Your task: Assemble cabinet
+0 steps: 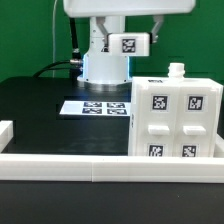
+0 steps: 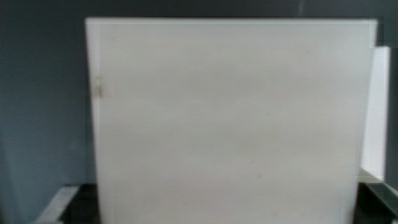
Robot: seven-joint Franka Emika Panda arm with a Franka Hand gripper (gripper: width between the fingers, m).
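Observation:
The cabinet [image 1: 172,118] is a large white box with square tags on its front, standing at the exterior view's right, with a small knob [image 1: 177,70] on top. My gripper [image 1: 137,30] is high above the table, left of the cabinet's top. It holds a small white tagged panel [image 1: 130,44]. In the wrist view that panel [image 2: 222,110] fills nearly the whole picture as a plain white face. My gripper [image 2: 222,208] has a dark finger [image 2: 63,205] at one lower corner and another at the opposite edge, closed against the panel's sides.
The marker board [image 1: 97,106] lies flat on the black table in front of the robot's base [image 1: 105,68]. A long low white rail [image 1: 110,165] runs along the front and turns up at the exterior view's left [image 1: 8,133].

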